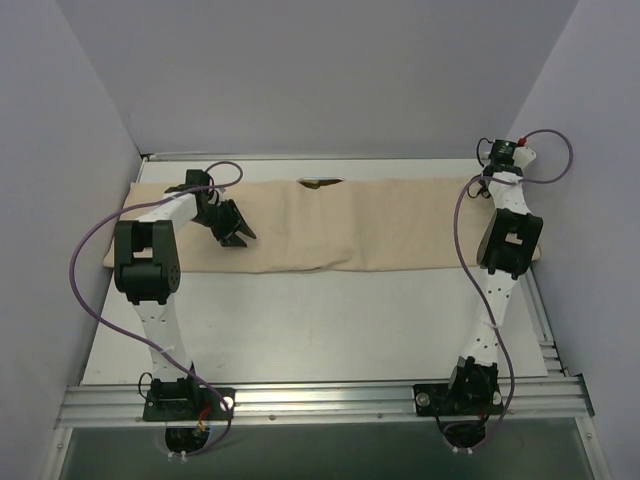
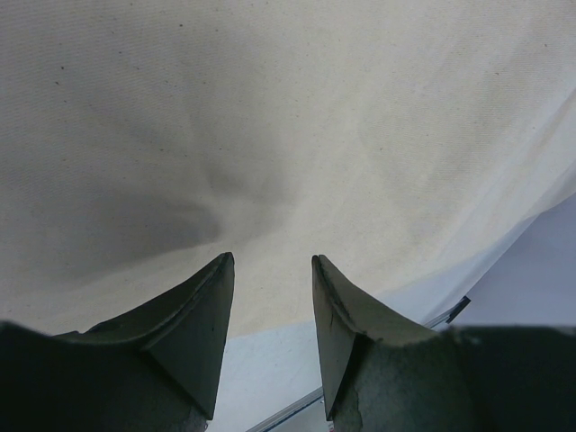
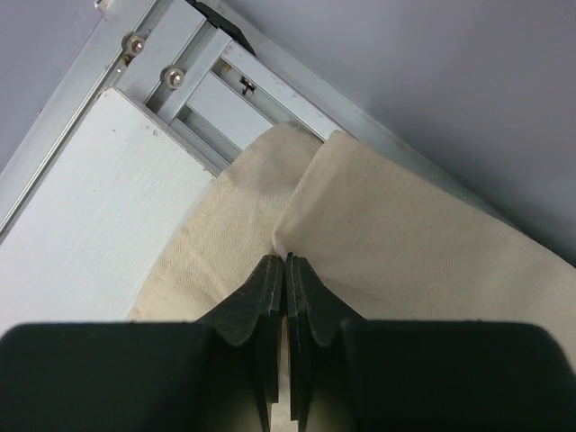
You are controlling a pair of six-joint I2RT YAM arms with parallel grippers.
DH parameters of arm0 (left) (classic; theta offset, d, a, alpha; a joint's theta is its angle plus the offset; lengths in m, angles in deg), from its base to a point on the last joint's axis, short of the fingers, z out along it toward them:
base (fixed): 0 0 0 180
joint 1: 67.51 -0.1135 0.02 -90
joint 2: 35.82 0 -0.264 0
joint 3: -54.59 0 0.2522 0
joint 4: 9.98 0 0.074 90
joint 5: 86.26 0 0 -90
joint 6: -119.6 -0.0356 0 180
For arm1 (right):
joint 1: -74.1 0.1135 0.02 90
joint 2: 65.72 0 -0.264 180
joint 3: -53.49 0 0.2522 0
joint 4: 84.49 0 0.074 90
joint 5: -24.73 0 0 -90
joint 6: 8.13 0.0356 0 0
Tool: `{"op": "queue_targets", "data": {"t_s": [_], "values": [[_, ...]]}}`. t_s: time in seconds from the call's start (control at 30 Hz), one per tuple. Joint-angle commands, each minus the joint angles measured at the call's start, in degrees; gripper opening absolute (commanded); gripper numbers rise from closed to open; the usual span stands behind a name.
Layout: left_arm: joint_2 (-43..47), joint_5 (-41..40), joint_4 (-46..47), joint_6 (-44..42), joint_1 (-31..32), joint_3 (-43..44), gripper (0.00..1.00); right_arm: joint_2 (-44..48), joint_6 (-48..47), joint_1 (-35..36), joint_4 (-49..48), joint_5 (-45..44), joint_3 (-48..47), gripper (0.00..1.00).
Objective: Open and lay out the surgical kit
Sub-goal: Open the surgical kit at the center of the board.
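The beige cloth wrap [image 1: 350, 230] lies folded as a long strip across the far part of the table. My left gripper [image 1: 237, 236] is open just above the cloth's left part, near its front edge. In the left wrist view the cloth [image 2: 270, 135] fills the frame beyond the left gripper [image 2: 270, 261], with nothing between the fingers. My right gripper [image 1: 490, 190] is at the cloth's right end. In the right wrist view the right gripper [image 3: 286, 259] is shut on the edge of a cloth flap [image 3: 405, 243]. The steel tray and the forceps are hidden.
A small dark gap [image 1: 320, 183] shows at the cloth's far edge; what is in it cannot be told. An aluminium rail [image 3: 207, 72] runs close behind the cloth's right end. Grey walls enclose the table on three sides. White table surface [image 1: 320, 320] lies in front of the cloth.
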Motion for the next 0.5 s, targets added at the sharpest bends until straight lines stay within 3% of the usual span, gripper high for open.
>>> {"op": "queue_targets", "data": {"t_s": [0.0,0.27,0.47], "values": [[0.78,0.47,-0.43,-0.98,0.2,2.03,0.49,7.27,1.29,0.1,0.35,0.39,2.61,0.0],[2.01,-0.41,-1.14,0.33,0.11,1.33,0.49,15.36,1.11,-0.25,10.45,-0.75,4.8,0.0],[2.71,0.91,0.0,3.58,0.2,0.98,0.49,21.6,3.13,-0.6,14.23,2.48,12.79,0.0]]}}
